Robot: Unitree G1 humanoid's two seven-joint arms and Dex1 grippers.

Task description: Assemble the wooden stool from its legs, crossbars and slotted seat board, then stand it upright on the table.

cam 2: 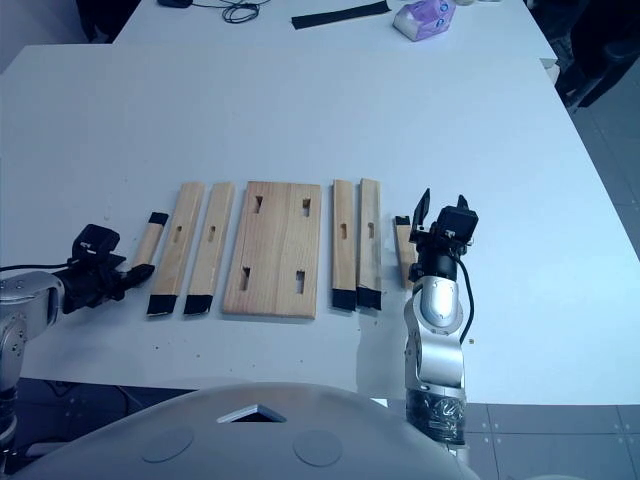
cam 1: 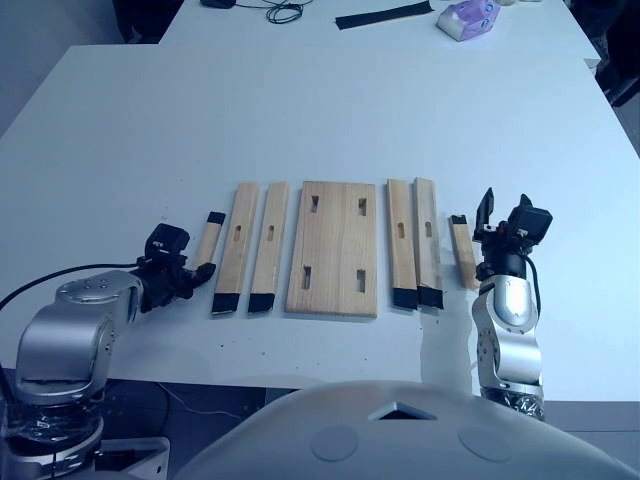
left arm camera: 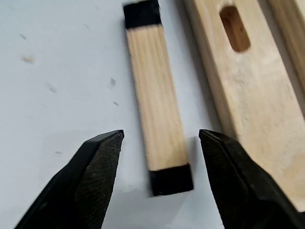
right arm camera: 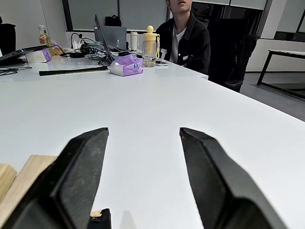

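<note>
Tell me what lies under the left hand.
A short wooden bar with black ends lies flat on the white table, its near end between the open fingers of the left hand. The table beneath the bar is bare.

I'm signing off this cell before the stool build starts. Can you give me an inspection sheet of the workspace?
Surface: white table, a few small specks near the left crossbar.
Job's things: slotted seat board lies flat in the middle, with the left pair of legs and right pair of legs beside it. The right crossbar lies outermost. Nothing is joined.
Clutter: nothing seen on this table.
Grippers: left end effector is open, straddling the left crossbar's near end. Right end effector is open and empty, beside the right crossbar.
Cables: black cable at the left arm; cables on the rear table.
Surroundings: rear table holds a tissue pack and a black strip.
</note>
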